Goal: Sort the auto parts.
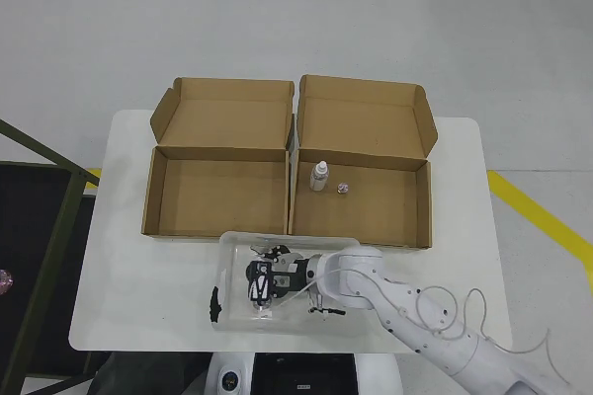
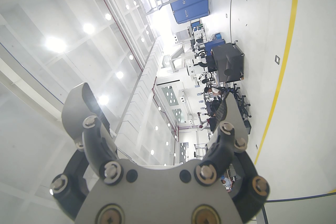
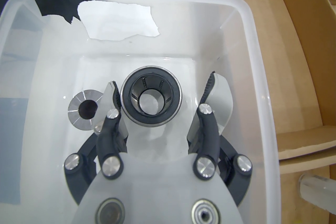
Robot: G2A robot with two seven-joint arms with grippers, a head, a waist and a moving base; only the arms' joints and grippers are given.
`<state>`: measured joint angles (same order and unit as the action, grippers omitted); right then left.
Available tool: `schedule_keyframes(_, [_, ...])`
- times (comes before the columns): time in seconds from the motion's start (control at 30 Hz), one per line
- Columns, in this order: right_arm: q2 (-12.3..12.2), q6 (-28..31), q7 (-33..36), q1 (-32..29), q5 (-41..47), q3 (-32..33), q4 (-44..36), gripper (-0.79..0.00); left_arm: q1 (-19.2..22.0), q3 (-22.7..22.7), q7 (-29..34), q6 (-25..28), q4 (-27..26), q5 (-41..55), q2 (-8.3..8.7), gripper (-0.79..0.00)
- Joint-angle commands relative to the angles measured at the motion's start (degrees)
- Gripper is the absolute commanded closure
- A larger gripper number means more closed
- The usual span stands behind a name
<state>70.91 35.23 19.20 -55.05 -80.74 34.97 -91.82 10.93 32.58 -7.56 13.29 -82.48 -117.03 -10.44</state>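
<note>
Notably, right gripper (image 3: pixel 163 81) stood open inside clear bin (image 3: pixel 252 33) at table (image 1: pixel 128 197) 6 o'clock edge, straddling cylindrical bearing (image 3: pixel 131 101). One finger looked close to it, other stood apart. Good grasp called for centring first, avoiding flat disc (image 3: pixel 78 122) beside. Left gripper (image 2: pixel 155 92) open, empty, aimed ceilingward.

A white counter (image 1: pixel 119 257) carries two open cardboard boxes side by side, walls touching and lids folded back at the far side: the left box (image 1: pixel 217 197) and the right box (image 1: pixel 381 207). A clear bin (image 1: pixel 289 237) sits near the front edge, just before both boxes.
</note>
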Motion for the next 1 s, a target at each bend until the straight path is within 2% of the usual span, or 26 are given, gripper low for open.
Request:
schedule_keyframes(0.0, [0.29,0.32,-0.03,0.33,0.41,-0.28,0.57,-0.57,0.0,0.0,0.0,0.0,0.0,0.0,0.0,-0.785])
schedule_keyframes(0.07, [0.57,0.46,-0.13,0.57,0.67,-0.54,1.1,-0.526,0.0,0.0,0.0,0.0,0.0,0.0,0.0,-0.785])
schedule_keyframes(0.13, [0.83,0.71,-0.34,0.8,1.06,-0.71,1.6,-0.406,0.0,0.0,0.0,0.0,0.0,0.0,0.0,-0.785])
schedule_keyframes(0.23, [1.13,1.0,-0.52,1.01,1.43,-0.82,2.17,-0.363,0.0,0.0,0.0,0.0,0.0,0.0,0.0,-0.785])
schedule_keyframes(0.33, [1.36,1.3,-0.95,1.06,1.84,-0.77,2.58,-0.286,0.0,0.0,0.0,0.0,0.0,0.0,0.0,-0.785])
schedule_keyframes(0.53, [1.62,2.81,-2.45,1.05,2.87,-0.38,3.02,-0.012,0.0,0.0,0.0,0.0,0.0,0.0,0.0,-0.785])
schedule_keyframes(0.97, [0.02,6.02,-5.1,-2.52,5.63,5.41,-4.2,0.0,0.0,0.0,0.0,0.0,0.0,0.0,0.0,-0.785])
